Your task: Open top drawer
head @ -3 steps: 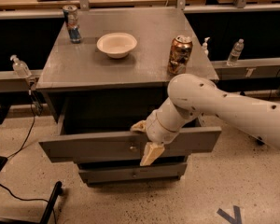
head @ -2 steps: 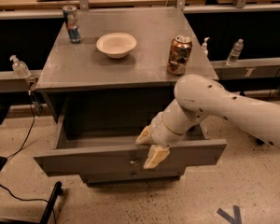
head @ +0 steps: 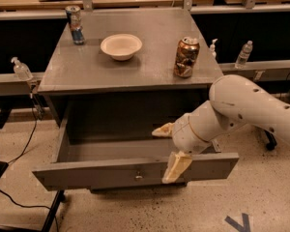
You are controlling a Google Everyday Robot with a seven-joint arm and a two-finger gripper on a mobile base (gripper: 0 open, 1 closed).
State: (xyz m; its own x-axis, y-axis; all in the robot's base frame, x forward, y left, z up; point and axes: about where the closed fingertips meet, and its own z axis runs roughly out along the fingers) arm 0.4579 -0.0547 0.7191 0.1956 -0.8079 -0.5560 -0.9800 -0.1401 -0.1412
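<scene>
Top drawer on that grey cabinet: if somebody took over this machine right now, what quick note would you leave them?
The pincer is open and straddles the drawer's front panel just right of the knob, one finger inside, one down the outer face.
The top drawer is pulled well out, its inside in view.
Done: the opening, by the look of it.
Left: probably only lifting the pincer clear of the panel, or pulling a little further if full travel is wanted.
The bowl and two cans stand on the cabinet top.
</scene>
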